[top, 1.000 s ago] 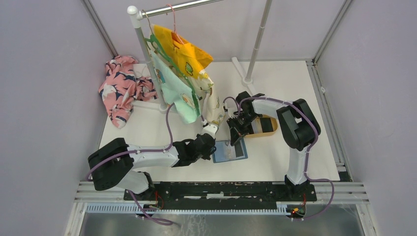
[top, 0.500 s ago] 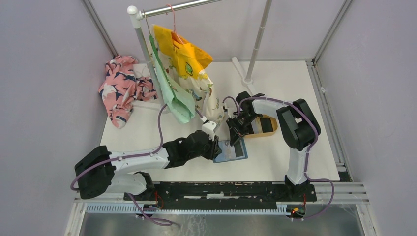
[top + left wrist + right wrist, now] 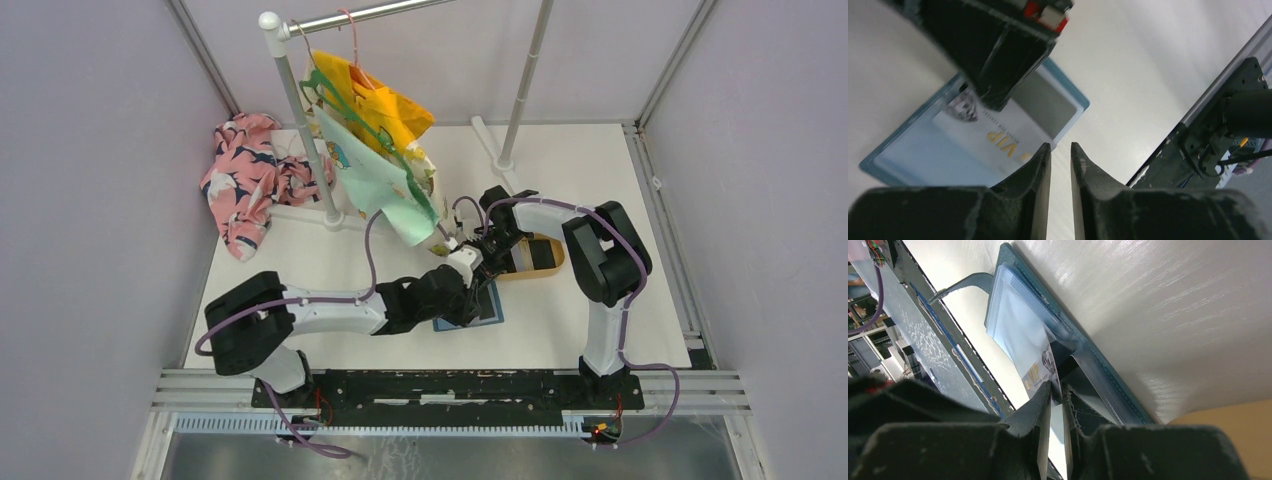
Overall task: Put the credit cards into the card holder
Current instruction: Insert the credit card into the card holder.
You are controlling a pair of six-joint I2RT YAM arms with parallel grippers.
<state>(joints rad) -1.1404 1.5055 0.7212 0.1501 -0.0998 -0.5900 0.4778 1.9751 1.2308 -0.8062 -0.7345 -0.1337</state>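
The teal-blue card holder (image 3: 488, 310) lies open on the white table; it also shows in the left wrist view (image 3: 1068, 102) and the right wrist view (image 3: 1013, 320). My right gripper (image 3: 487, 264) (image 3: 1056, 390) is slightly open around a credit card (image 3: 1040, 371) with gold "VIP" lettering, tilted down onto the holder's inner pocket. In the left wrist view the card (image 3: 998, 135) looks pale from glare and lies over the holder under the right gripper (image 3: 993, 45). My left gripper (image 3: 474, 296) (image 3: 1060, 146) hovers at the holder's near edge, its jaws nearly together and empty.
A tan oval tray (image 3: 549, 262) with a dark item in it sits just right of the grippers. A clothes rack with hanging garments (image 3: 375, 150) stands behind, and a pink floral cloth (image 3: 245, 175) lies at back left. The metal rail (image 3: 450, 385) runs along the front.
My left arm has swung right so its gripper is over the card holder's near side. The hanging garments have swung. The right gripper has stayed at the holder with the card.
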